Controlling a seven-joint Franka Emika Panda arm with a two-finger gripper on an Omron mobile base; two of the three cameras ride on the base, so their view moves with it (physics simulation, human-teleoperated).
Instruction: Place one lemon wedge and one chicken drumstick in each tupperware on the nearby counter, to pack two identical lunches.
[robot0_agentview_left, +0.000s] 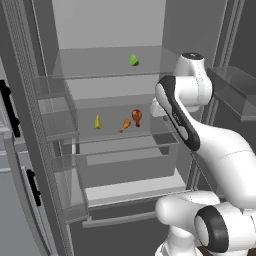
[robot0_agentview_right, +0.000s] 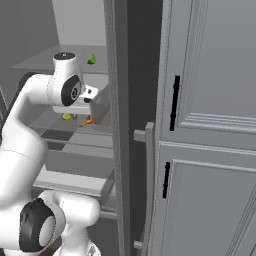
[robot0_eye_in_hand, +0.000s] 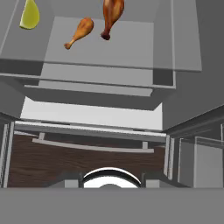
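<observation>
We are looking into an open refrigerator (robot0_agentview_left: 115, 30), and we take its middle glass shelf (robot0_agentview_left: 120, 134) as our landmark. On that shelf lie two chicken drumsticks: a darker drumstick (robot0_agentview_left: 136, 116) standing more upright toward the right, and a lighter drumstick (robot0_agentview_left: 125, 125) lying slanted just beside it to the left, the two close together but seemingly not touching. Further left on the same shelf, apart from the drumsticks, sits a yellow lemon wedge (robot0_agentview_left: 98, 122). One shelf above the landmark, toward the right, rests a green lime-coloured wedge (robot0_agentview_left: 133, 60). From the hand camera we see the same trio across the top of the picture: the yellow wedge (robot0_eye_in_hand: 29, 15), the lighter drumstick (robot0_eye_in_hand: 80, 32) and the darker drumstick (robot0_eye_in_hand: 111, 16), with the shelf's front edge and the lower drawers below them and a dark wooden floor (robot0_eye_in_hand: 78, 164) beneath. The arm's wrist (robot0_agentview_left: 192, 80) is raised to the right of the landmark shelf, just outside its front right corner. We cannot tell how wide the gripper stands, and nothing appears between its fingers.
</observation>
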